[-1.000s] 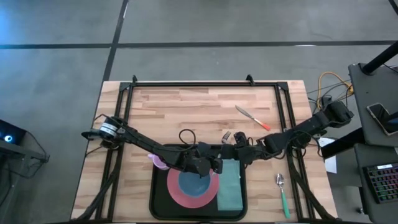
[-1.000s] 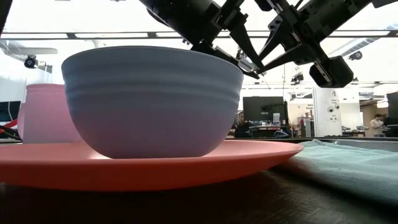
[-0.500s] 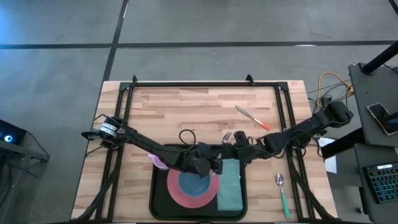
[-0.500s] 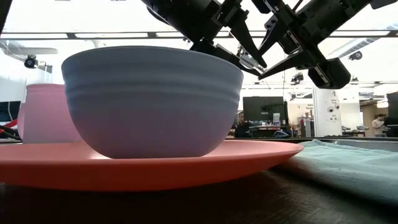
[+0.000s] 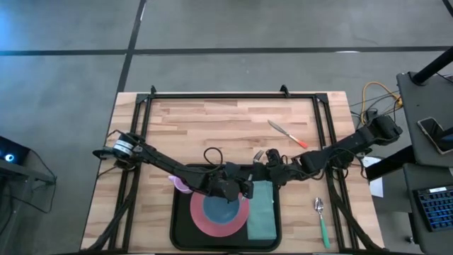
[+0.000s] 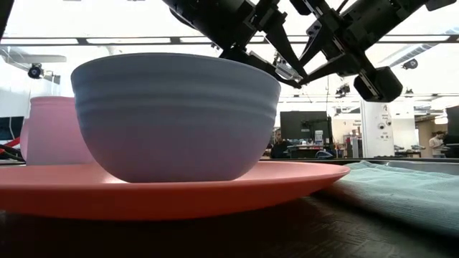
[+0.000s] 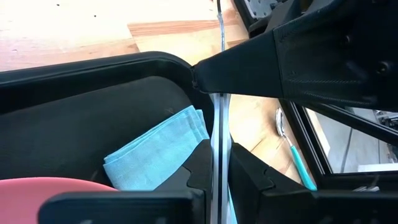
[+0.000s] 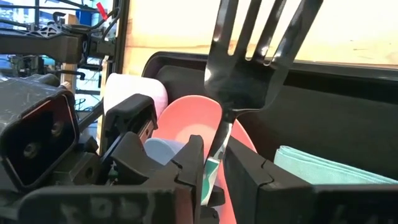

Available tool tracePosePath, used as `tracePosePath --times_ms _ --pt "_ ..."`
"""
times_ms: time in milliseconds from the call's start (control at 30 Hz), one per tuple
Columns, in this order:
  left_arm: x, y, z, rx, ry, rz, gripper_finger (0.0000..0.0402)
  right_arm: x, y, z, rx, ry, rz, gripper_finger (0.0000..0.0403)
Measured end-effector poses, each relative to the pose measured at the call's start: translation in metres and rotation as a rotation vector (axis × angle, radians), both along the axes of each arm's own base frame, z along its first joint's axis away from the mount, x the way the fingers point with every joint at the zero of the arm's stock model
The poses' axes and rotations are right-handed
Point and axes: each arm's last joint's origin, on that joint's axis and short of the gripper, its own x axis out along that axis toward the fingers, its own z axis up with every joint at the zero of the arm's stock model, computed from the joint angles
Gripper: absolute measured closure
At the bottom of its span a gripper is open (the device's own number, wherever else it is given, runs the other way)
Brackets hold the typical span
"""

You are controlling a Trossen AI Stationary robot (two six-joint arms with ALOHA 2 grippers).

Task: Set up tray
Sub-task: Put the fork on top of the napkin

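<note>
A fork with a metal head and a teal handle hangs in the air over the far right corner of the black tray (image 5: 181, 228), tines (image 5: 257, 154) toward the far edge. Both grippers are shut on it. My left gripper (image 5: 248, 185) reaches in from the left over the tray, and my right gripper (image 5: 268, 170) comes from the right. On the tray sit a pink plate (image 5: 200, 221) carrying a blue bowl (image 5: 224, 210), and a folded teal napkin (image 5: 260, 214) to the plate's right. My left gripper (image 7: 219, 154) pinches the fork's shaft (image 7: 219, 127) edge-on between its two fingers, which lie along the shaft. The fork is lifted clear of the tray. My right gripper (image 8: 214, 148) pinches the fork at the top of its teal handle (image 8: 212, 169), just below the neck, between its two fingers. The tines (image 8: 261, 31) stand out beyond its fingertips. It comes at the fork from the table's right, close to my left gripper's fingers.
A pink cup (image 5: 180, 185) stands at the tray's far left corner. A spoon with a green handle (image 5: 322, 221) lies on the wood right of the tray. An orange-handled knife (image 5: 287, 134) lies farther back. Bare wood fills the table's far half.
</note>
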Motion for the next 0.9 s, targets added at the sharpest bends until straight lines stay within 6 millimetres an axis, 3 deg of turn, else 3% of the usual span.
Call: tracePosePath --times_ms 500,700,900 --pt "-0.002 -0.005 0.004 -0.003 -0.001 -0.016 0.0358 -0.002 0.0 -0.001 -0.032 0.031 0.032 0.0381" --pt "-0.014 -0.012 0.019 0.003 0.008 -0.042 0.0352 -0.005 0.002 -0.006 0.006 0.092 0.097 0.0381" --pt "-0.031 -0.022 0.039 0.077 0.012 -0.105 0.0352 -0.012 0.023 -0.006 0.165 0.121 0.219 0.0382"
